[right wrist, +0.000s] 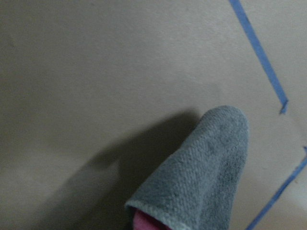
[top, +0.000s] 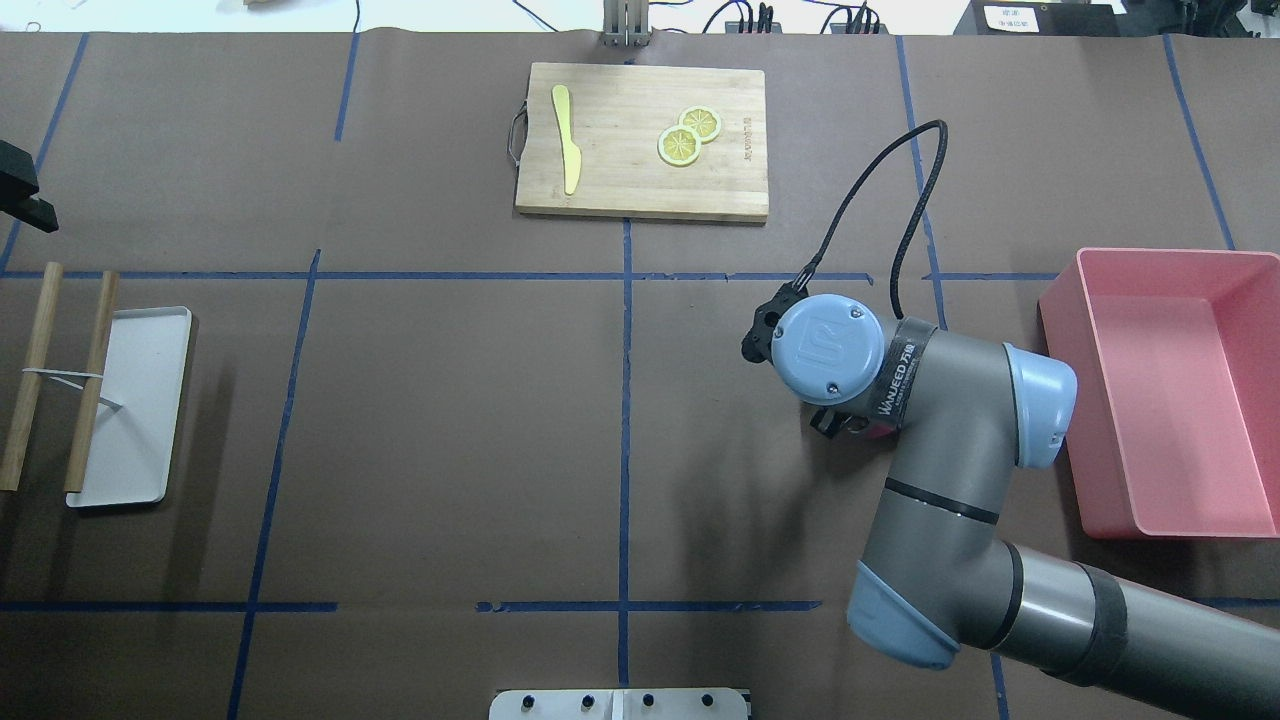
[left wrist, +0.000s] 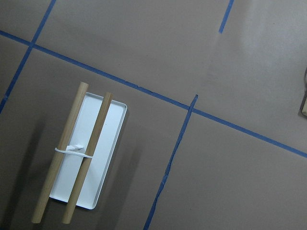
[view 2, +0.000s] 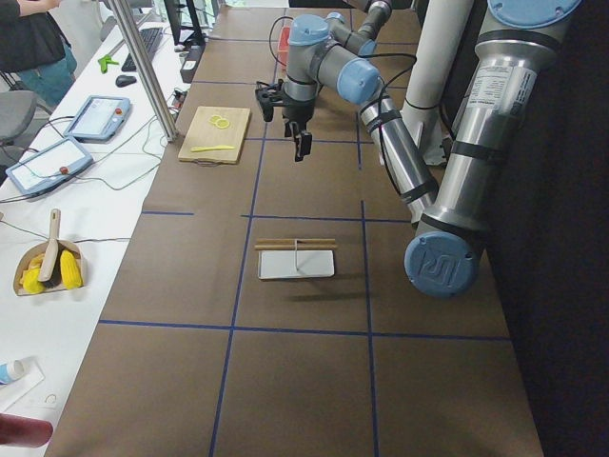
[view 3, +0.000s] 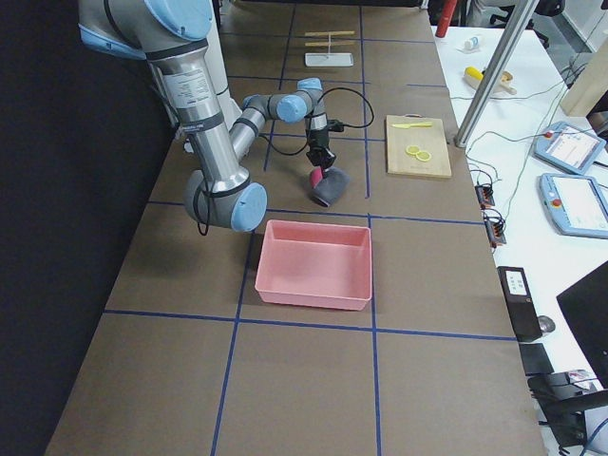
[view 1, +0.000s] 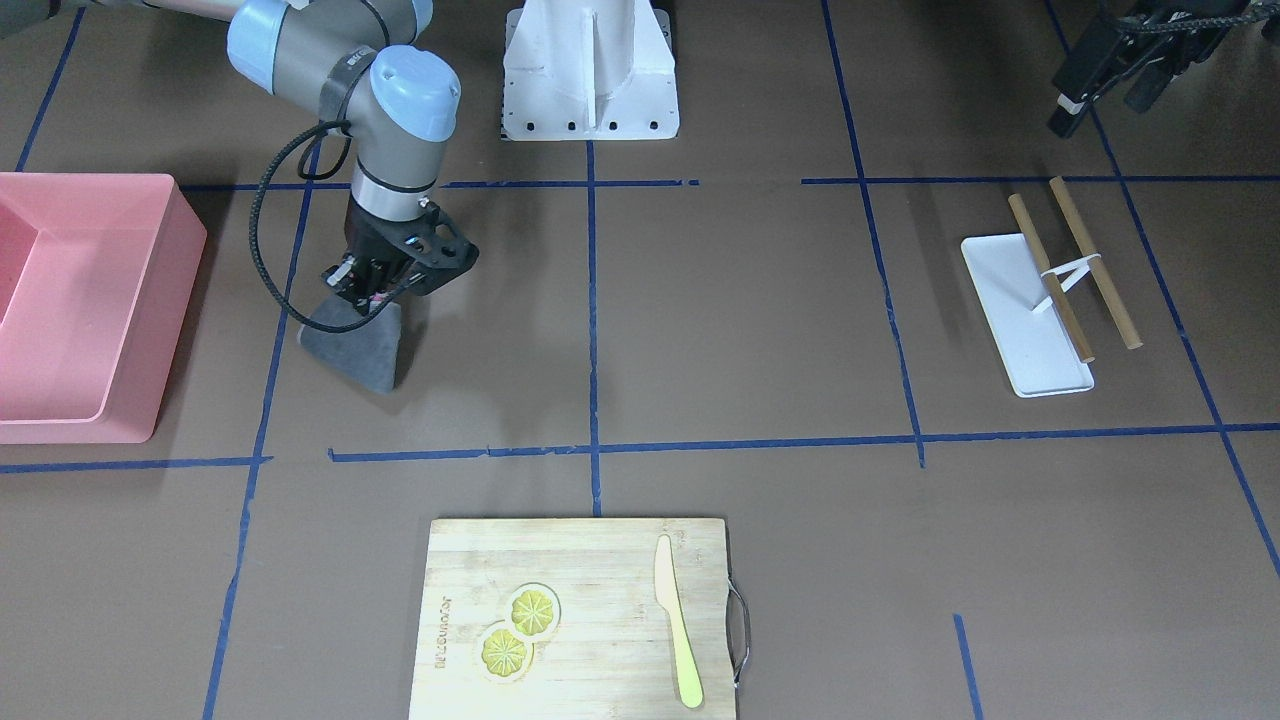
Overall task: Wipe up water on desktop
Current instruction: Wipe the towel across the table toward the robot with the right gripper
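- Dark-brown bench (view 1: 760, 330), marked into rectangles by blue tape lines, beneath everything else.
- Right end effector (view 1: 365, 300): pointed down, pressed together on the top of a grey cloth (view 1: 358, 348).
- Grey cloth: hangs as a folded wedge below the fingers, pink showing on its inner side in the right wrist view.
- Lower end of the grey cloth down at the bench surface, shadow close under it; cannot tell for sure whether it touches.
- Sits in the tape rectangle just beside the pink bin (view 1: 150, 350), between that bin and the middle tape line.
- Left end effector (view 1: 1105, 85): raised over the far corner of the bench on the robot's left, touching nothing; fingers spread.
- Below and near it, a white tray (view 1: 1020, 320), flat on the bench.
- Two wooden sticks (view 1: 1095, 262), side by side and joined by a white band: one across the tray, the other just off its edge.
- Across the bench from the robot's base, a cutting board (view 1: 590, 560), well apart from both arms.
- On the cutting board: two lemon slices (view 1: 532, 611), overlapping, and a yellow knife (view 1: 675, 625) flat near the handle side.
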Available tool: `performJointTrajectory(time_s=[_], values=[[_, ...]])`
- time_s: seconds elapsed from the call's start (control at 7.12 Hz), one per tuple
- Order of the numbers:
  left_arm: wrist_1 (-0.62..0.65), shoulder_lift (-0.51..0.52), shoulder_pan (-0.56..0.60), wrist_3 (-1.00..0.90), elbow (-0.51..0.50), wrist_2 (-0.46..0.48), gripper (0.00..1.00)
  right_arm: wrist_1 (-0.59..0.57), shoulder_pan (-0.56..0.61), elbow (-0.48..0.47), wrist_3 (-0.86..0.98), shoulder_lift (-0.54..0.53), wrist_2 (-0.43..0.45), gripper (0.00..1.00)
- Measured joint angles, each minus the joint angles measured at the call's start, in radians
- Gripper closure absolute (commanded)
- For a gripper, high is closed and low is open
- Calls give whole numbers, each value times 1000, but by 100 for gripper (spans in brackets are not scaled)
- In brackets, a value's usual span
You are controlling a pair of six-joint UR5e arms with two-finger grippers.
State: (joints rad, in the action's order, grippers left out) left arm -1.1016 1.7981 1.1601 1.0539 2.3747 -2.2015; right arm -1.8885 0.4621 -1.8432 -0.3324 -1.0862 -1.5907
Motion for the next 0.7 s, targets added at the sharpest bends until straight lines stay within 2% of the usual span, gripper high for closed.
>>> performJointTrajectory(time_s=[0.28,0.7], values=[[-2,1,4,-6,-4,2,0,50,-42,-15,-119,4,-114,98],[-1,3,8,-27,-5,1,0,58,-87,-87,-192,6,-214,98]])
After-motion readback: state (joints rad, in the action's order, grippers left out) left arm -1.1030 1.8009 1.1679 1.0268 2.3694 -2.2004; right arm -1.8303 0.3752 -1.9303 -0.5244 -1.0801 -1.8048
